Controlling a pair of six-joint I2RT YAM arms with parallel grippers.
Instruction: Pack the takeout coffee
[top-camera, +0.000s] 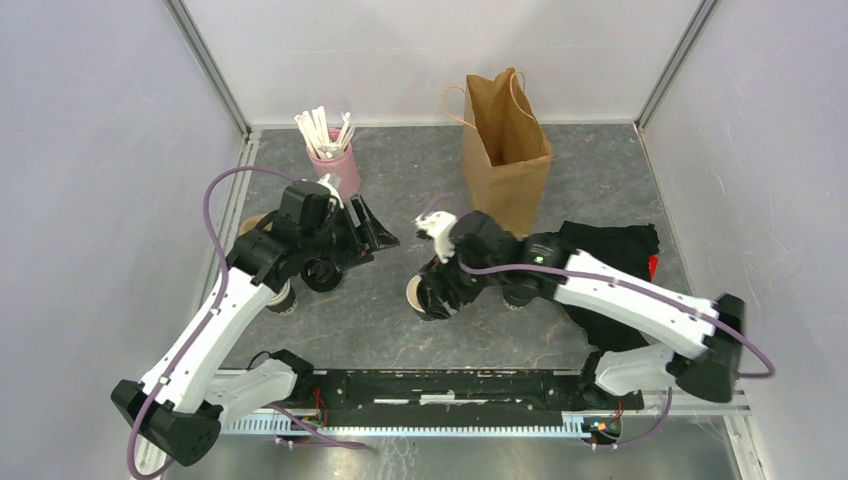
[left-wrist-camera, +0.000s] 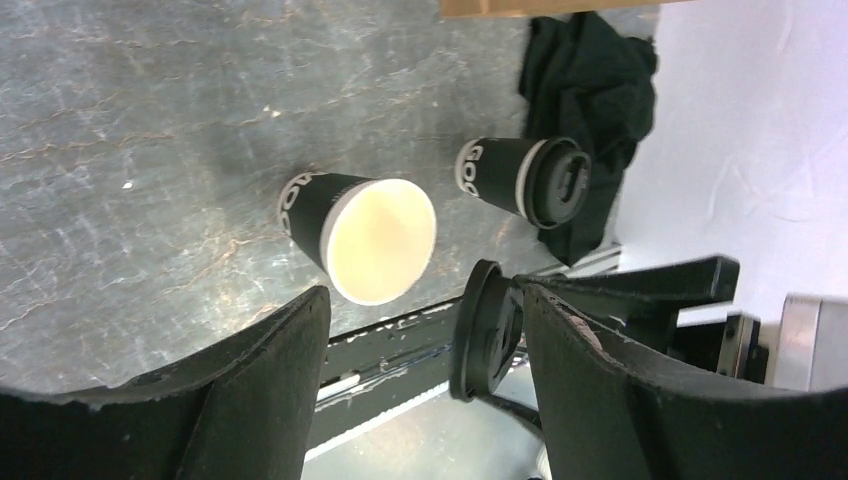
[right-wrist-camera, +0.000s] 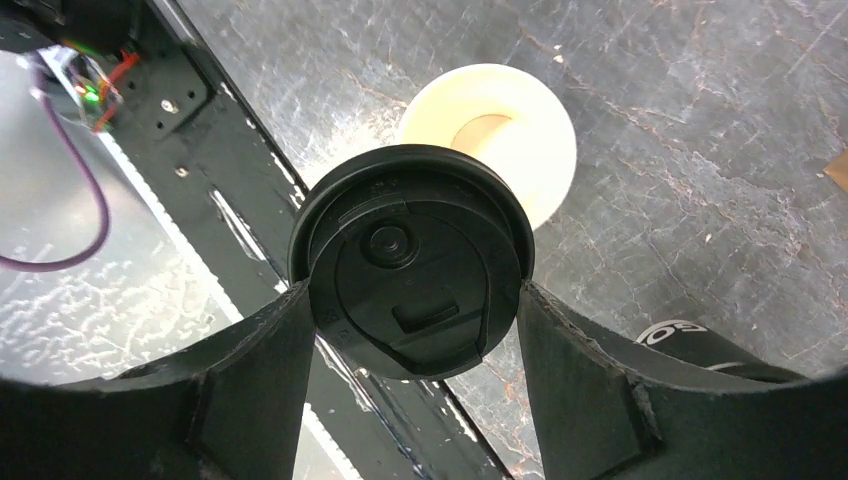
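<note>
One capped cup (left-wrist-camera: 500, 175) stands ready; right jaws pinch a lid (right-wrist-camera: 410, 265) over the open cup (right-wrist-camera: 530, 130), left jaws gape empty; filling the paper bag (top-camera: 508, 160) looks yet to come.

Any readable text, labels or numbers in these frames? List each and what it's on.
"OO", white print low on the open cup wall: partial, rest hidden.
Similar white print on the lidded cup: partial, unreadable.
On the black lid: moulded marks only, no legible text.
On the paper bag: no print visible.
</note>
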